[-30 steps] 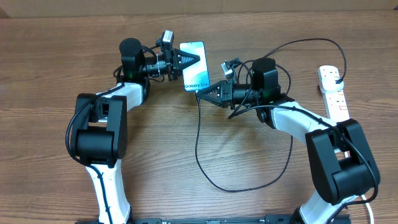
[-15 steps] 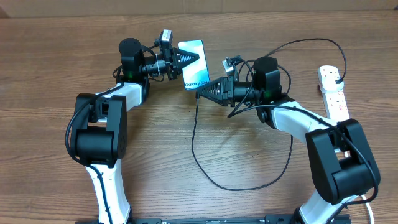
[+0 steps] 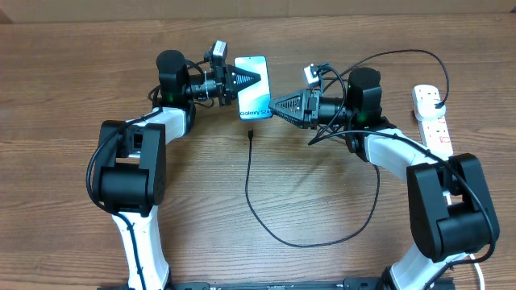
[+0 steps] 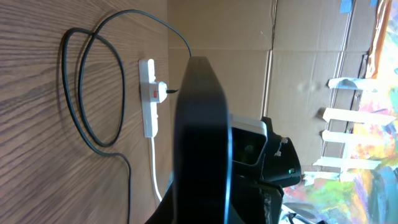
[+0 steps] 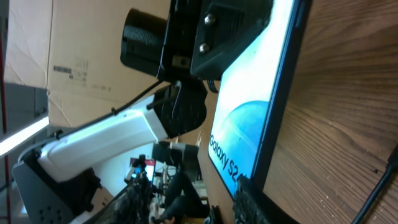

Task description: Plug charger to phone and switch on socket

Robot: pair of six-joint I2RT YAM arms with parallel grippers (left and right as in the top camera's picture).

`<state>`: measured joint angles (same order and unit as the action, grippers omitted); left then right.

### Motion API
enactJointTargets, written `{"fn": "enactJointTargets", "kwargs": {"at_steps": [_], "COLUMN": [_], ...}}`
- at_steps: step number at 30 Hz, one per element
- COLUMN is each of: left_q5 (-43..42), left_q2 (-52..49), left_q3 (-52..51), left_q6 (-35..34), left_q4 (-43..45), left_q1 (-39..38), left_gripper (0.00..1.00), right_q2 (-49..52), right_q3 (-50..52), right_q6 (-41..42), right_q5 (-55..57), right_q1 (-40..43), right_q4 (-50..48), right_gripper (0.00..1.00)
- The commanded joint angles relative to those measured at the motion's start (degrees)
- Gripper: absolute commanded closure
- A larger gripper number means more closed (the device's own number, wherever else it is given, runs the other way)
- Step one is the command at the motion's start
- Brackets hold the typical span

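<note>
My left gripper (image 3: 255, 79) is shut on the phone (image 3: 252, 90) and holds it raised and flat; its light-blue "Galaxy S24+" screen fills the right wrist view (image 5: 249, 124), and the left wrist view shows its dark back (image 4: 199, 143). My right gripper (image 3: 276, 103) is open and empty just right of the phone, one finger by its lower edge (image 5: 189, 205). The charger cable (image 3: 260, 217) loops over the table; its connector tip (image 3: 251, 134) lies loose below the phone. Its white plug (image 3: 436, 102) sits in the white socket strip (image 3: 433, 127), also seen in the left wrist view (image 4: 148, 106).
The wooden table (image 3: 193, 201) carries the cable loop in front of the right arm. The socket's thick white cord (image 4: 154, 168) runs off toward the right arm's base. A cardboard wall (image 3: 266, 6) stands along the far edge.
My right gripper let go of the cable end and drew back up and right. The connector tip dropped onto the table below the phone. The left gripper and phone stayed put.
</note>
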<state>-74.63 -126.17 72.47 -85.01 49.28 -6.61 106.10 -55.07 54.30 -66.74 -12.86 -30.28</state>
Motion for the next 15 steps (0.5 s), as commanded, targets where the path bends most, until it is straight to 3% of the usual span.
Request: {"fn": "enactJointTargets", "kwargs": {"at_steps": [1,7,15], "left_q5": [-1.7,-1.8,-2.1], "left_q2": [0.5,0.5,0.5], "left_q3": [0.9,0.9,0.9], "left_q6": [-0.3,-0.3,0.2], "left_q4": [0.7,0.6,0.6], "left_q1": [1.0,3.6,7.6], "left_gripper": [0.95,0.96,0.96], "right_q2": [0.4,0.4,0.4], "right_q3": [-0.3,-0.3,-0.3], "right_q6": [-4.7,-11.9,-24.0], "right_q5": [-0.8,7.0,30.7], "right_q1": [-1.3,-5.9,-14.7], "right_q4": [0.9,3.7,18.8], "right_gripper": [0.55,0.5,0.45]}}
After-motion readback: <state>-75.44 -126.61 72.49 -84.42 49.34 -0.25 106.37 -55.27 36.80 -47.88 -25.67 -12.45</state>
